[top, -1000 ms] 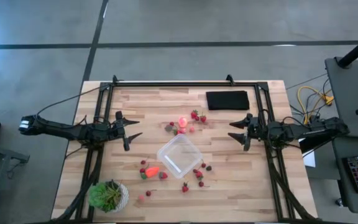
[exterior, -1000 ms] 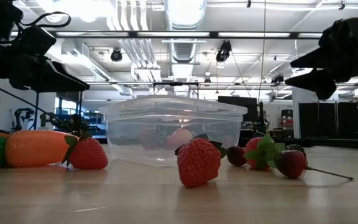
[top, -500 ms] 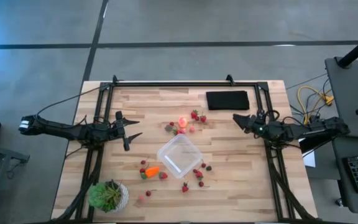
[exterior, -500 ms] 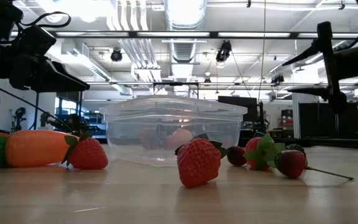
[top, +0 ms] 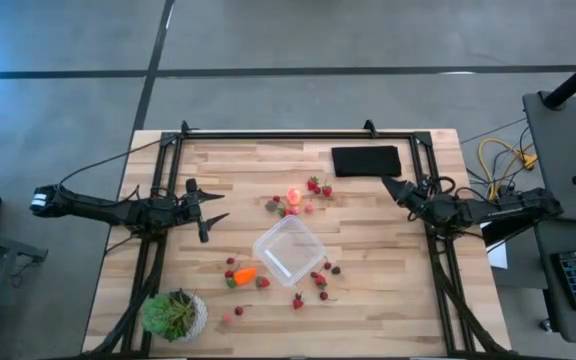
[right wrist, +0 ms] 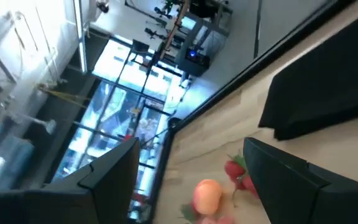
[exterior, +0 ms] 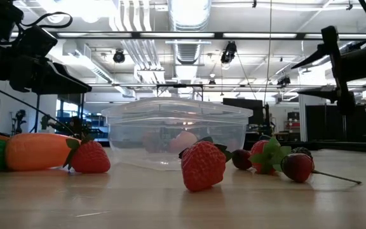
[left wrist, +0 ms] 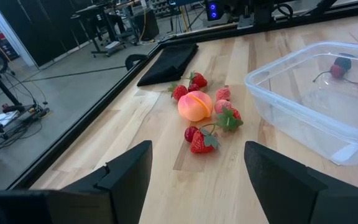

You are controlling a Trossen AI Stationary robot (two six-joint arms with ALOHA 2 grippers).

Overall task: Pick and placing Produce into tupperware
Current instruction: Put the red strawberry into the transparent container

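I see the tupperware (top: pixel 288 250), clear square plastic with rounded corners, sitting mid-table (top: pixel 388 290) and apparently empty; the fruit shapes seen through its wall in the low view lie behind it. The round pink-orange fruit (left wrist: pixel 195 106) and red strawberries (left wrist: pixel 202 142) lie ahead of my left gripper (top: pixel 211 208), fingers spread and empty. The carrot (top: pixel 244 275) lies beside the container. My right gripper (top: pixel 392 187), fingers apart and empty, hangs beside the flat black pad (top: pixel 366 160).

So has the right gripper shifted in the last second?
Yes. The right gripper has swung toward the table's far edge, its tip now just below the black pad; the jaws look open.
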